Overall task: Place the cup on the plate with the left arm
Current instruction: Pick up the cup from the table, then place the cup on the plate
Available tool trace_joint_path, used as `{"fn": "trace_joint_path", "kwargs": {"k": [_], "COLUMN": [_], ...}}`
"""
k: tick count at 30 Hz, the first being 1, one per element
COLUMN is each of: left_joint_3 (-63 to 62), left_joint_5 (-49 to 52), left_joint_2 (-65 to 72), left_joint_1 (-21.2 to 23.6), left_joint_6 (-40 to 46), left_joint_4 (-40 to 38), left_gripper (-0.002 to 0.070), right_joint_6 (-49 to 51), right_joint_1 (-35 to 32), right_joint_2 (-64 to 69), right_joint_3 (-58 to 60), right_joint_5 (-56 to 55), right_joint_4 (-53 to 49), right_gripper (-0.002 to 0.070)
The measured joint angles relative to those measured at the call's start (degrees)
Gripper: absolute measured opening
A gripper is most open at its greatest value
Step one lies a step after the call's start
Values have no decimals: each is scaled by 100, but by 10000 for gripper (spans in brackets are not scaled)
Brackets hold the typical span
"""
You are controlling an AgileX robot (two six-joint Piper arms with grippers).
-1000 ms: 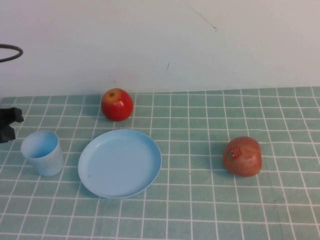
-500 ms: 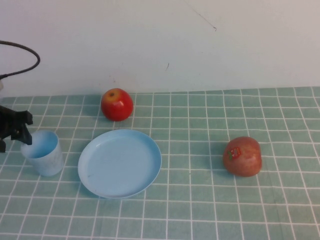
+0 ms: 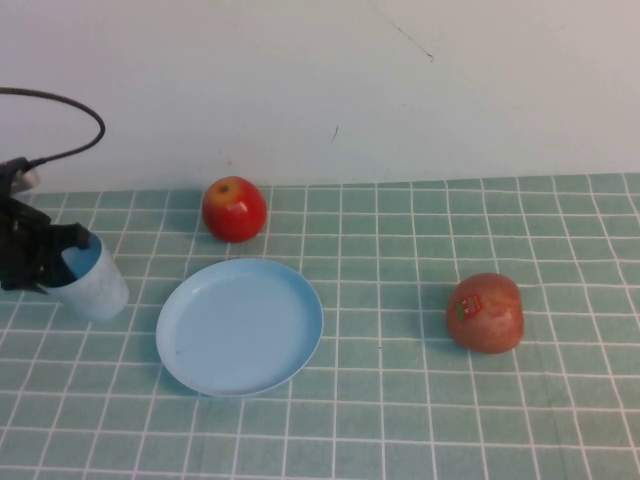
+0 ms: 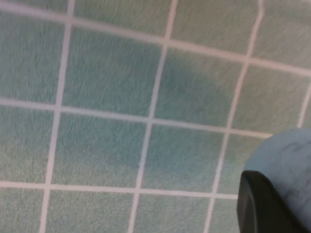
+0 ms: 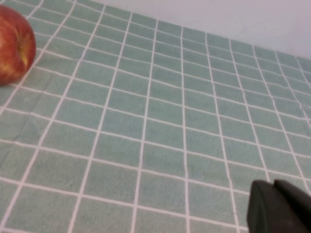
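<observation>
The light blue cup [image 3: 98,283] is at the far left of the table, tilted, with its mouth turned towards my left gripper [image 3: 52,262]. My left gripper reaches in from the left edge and grips the cup at its rim. In the left wrist view a black finger [image 4: 262,206] lies against the cup's wall [image 4: 286,160] just over the tiles. The round light blue plate [image 3: 240,326] lies flat to the right of the cup, apart from it. My right gripper [image 5: 279,209] shows only in the right wrist view, shut and empty above bare tiles.
A red apple [image 3: 234,208] sits just behind the plate near the white wall. A second, duller red apple [image 3: 485,312] with a sticker sits to the right; one apple also shows in the right wrist view [image 5: 13,46]. A green checked cloth [image 3: 400,400] covers the table.
My left gripper has moved right from the table's edge onto the cup. The cup has shifted up and slightly right and now tilts. Plate and apples have not moved.
</observation>
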Motion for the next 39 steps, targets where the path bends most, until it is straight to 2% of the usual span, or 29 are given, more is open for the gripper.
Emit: {"fn": "trace_joint_path", "kwargs": {"k": [4, 7, 13, 17, 20, 24, 31, 39], "left_joint_3": [-508, -732, -785, -785, -785, -785, -785, -963], "left_joint_5": [400, 585, 967, 1164, 1155, 1061, 955, 891], "left_joint_2": [-185, -407, -645, -574, -518, -353, 91, 183], "left_joint_1": [-114, -392, -1585, -2475, -2801, -2970, -2968, -2968], "left_joint_6": [90, 180, 172, -337, -634, -787, -878, -994], "left_joint_4": [-86, -209, 71, 977, 1495, 1556, 1603, 1603], "left_gripper": [33, 32, 31, 30, 30, 30, 49, 267], "right_joint_6": [0, 0, 0, 0, 0, 0, 0, 0], "right_joint_1": [0, 0, 0, 0, 0, 0, 0, 0], "right_joint_2": [0, 0, 0, 0, 0, 0, 0, 0], "right_joint_3": [0, 0, 0, 0, 0, 0, 0, 0], "right_joint_5": [0, 0, 0, 0, 0, 0, 0, 0], "right_joint_4": [0, 0, 0, 0, 0, 0, 0, 0], "right_gripper": [-2, -2, -2, -2, -2, -2, -2, -2]}}
